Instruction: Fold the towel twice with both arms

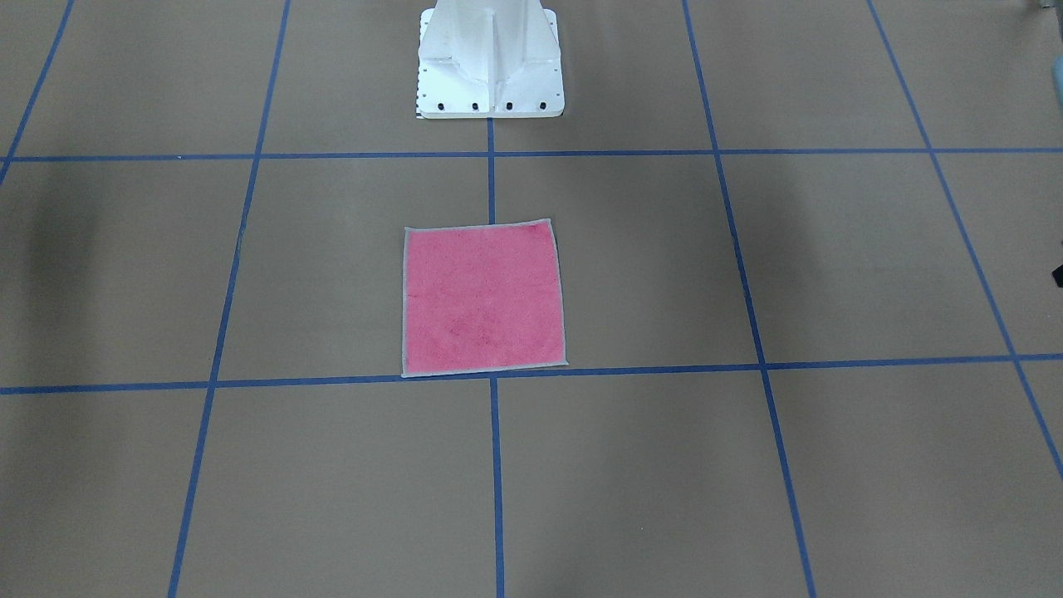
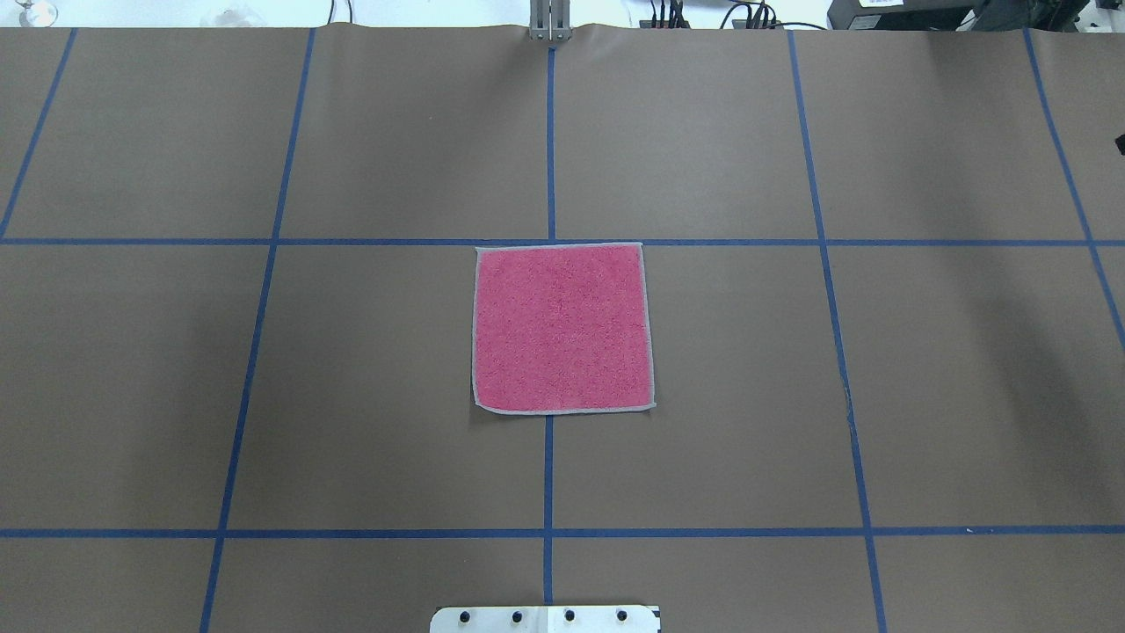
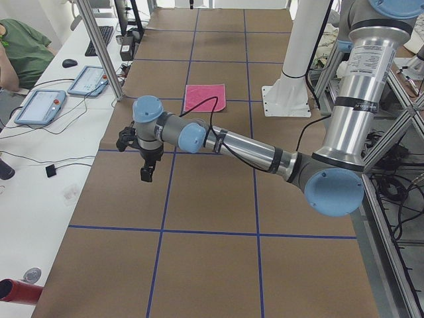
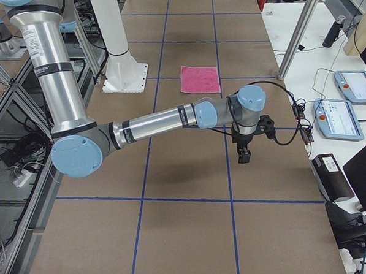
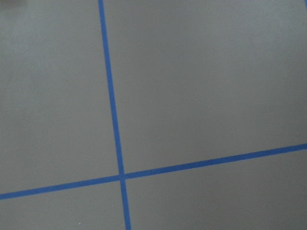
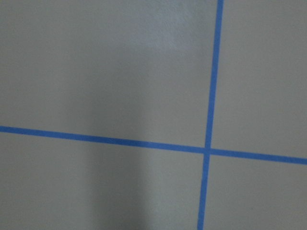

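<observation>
Plainly showing the pink terry towel [image 2: 562,327] flat at frame centre on the table [image 2: 352,396], with left gripper [image 3: 145,173] and right gripper [image 4: 243,156] hanging well apart from it, nothing visibly held, opening impossible to tell.

One towel [image 1: 484,299], two arms [image 3: 252,149] [image 4: 151,122], one white pedestal [image 1: 490,66].

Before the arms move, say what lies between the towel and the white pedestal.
Only bare brown table cover and blue tape lines separate the towel from the pedestal, per the front-facing view.
</observation>
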You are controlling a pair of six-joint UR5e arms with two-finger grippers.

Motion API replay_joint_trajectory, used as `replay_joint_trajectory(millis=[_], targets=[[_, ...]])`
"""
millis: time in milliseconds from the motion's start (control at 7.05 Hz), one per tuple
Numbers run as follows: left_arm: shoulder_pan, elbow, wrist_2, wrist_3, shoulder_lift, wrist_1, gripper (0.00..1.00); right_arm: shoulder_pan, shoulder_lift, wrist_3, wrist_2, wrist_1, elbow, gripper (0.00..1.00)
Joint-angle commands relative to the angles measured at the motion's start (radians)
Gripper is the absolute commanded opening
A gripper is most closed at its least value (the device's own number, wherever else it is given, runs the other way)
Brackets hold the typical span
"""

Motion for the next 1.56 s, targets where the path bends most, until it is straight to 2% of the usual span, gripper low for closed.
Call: replay_joint_trajectory(millis=[0,142,426,567,709,851,993,1135,1419], targets=[[0.186,-0.003,0.001,-0.364,-0.13,-0.065,1.0,-0.119,0.068,0.029,-0.041,0.007,0.019,1.0],[0.285,0.017,0.0,-0.624,-0.147,-0.104,1.0,-0.208,0.078,0.162,-0.064,0.08,0.039,1.0],[0.468,-0.012,0.009,-1.054,-0.162,-0.336,1.0,-0.316,0.037,0.565,-0.061,0.332,0.037,1.0],[0.546,-0.016,0.08,-1.213,-0.161,-0.449,1.0,-0.348,0.02,0.662,-0.029,0.457,0.039,1.0],[0.656,-0.02,0.195,-1.365,-0.17,-0.483,1.0,-0.38,0.02,0.779,0.025,0.484,0.039,1.0],[0.756,-0.018,0.281,-1.412,-0.196,-0.484,1.0,-0.41,0.028,0.904,0.028,0.514,0.046,1.0],[0.835,-0.018,0.346,-1.456,-0.214,-0.484,1.0,-0.461,0.028,0.994,0.024,0.601,0.042,1.0],[0.884,-0.02,0.389,-1.501,-0.226,-0.484,1.0,-0.494,0.037,1.087,0.025,0.635,0.04,1.0],[0.95,-0.015,0.421,-1.51,-0.24,-0.484,0.97,-0.526,0.043,1.094,0.033,0.64,0.053,1.0]])
